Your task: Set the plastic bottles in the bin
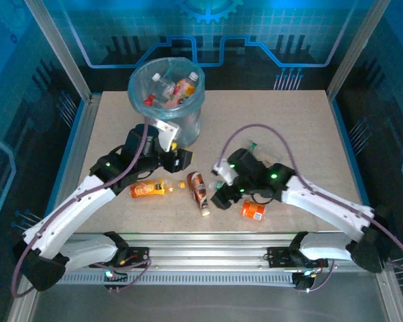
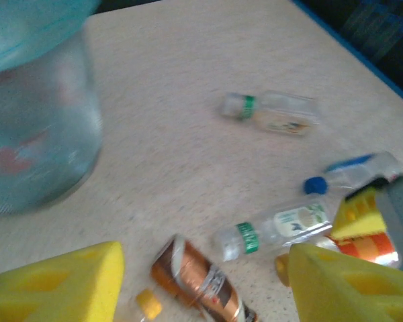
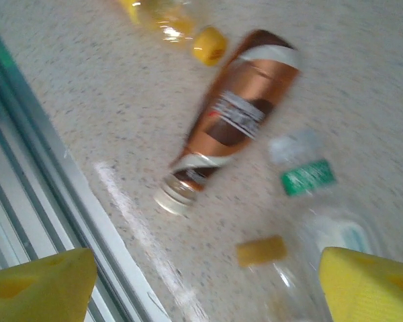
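I judge a pick-up is in hand: left gripper [image 2: 205, 282] and right gripper [image 3: 208, 275] both gape wide and empty above the table [image 1: 289, 134], a brown bottle [image 3: 238, 114] lying flat between them and the bin [image 1: 188, 119] just beyond the left one, so next I must lower one gripper and close it across the bottle.

The table [image 1: 289, 127] in front of me has a beige speckled top, with a metal rail [image 1: 208, 238] along its near edge. The bin [image 1: 188, 124] stands on it toward the far left. Nearer to me an orange-labelled bottle [image 1: 148, 189] lies on its side, cap pointing right. Just beside that cap lies a brown-labelled bottle [image 1: 199, 191], its white cap toward me. Right of that lies a red-orange-labelled bottle [image 1: 252, 210]. My left wrist view shows a clear green-labelled bottle [image 2: 272, 231] lying just beside the brown one and a blue-capped bottle [image 2: 349, 173] near it. A second green-banded bottle [image 2: 272, 113] lies farther off, well apart.
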`<move>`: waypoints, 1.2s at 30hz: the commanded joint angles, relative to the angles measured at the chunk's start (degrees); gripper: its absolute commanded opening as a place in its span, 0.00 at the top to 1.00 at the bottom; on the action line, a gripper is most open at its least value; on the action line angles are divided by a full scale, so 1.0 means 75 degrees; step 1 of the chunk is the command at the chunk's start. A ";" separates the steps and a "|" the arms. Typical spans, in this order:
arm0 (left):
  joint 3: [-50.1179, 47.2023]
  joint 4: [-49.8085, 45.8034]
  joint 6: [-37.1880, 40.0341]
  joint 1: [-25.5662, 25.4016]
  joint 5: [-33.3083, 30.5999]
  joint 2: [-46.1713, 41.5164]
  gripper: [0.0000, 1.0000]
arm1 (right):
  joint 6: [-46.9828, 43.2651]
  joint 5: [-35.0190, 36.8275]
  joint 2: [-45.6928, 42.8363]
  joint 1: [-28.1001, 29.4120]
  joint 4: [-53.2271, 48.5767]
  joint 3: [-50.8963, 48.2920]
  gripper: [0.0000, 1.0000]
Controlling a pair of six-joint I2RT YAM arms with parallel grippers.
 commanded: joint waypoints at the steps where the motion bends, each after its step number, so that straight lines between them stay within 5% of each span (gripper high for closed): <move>1: -0.0162 -0.1496 -0.1759 0.0289 -0.1758 -0.0474 0.33 | -0.0935 0.0254 0.0920 0.0649 0.1022 0.0793 0.10; 5: -0.0716 -0.1950 -0.2578 0.1604 -0.2009 -0.1278 0.33 | -0.2225 0.0256 0.2391 0.1132 0.1409 0.1940 0.08; 9: -0.1384 -0.1499 -0.2768 0.3174 -0.1445 -0.2086 0.33 | -0.3164 0.0325 0.3910 0.1386 0.1484 0.3174 0.07; 22: -0.2020 -0.0785 -0.2543 0.6506 0.0816 -0.2094 0.32 | -0.4382 0.0622 0.7177 0.1427 0.0908 0.5921 0.03; 29: -0.2625 -0.0464 -0.2749 0.6853 0.1249 -0.2257 0.31 | -0.4601 0.0907 0.8276 0.1427 0.0277 0.6874 0.04; 36: -0.2559 -0.0611 -0.2751 0.6895 0.1184 -0.2550 0.31 | -0.4484 0.0800 0.8473 0.1460 0.0075 0.7195 0.21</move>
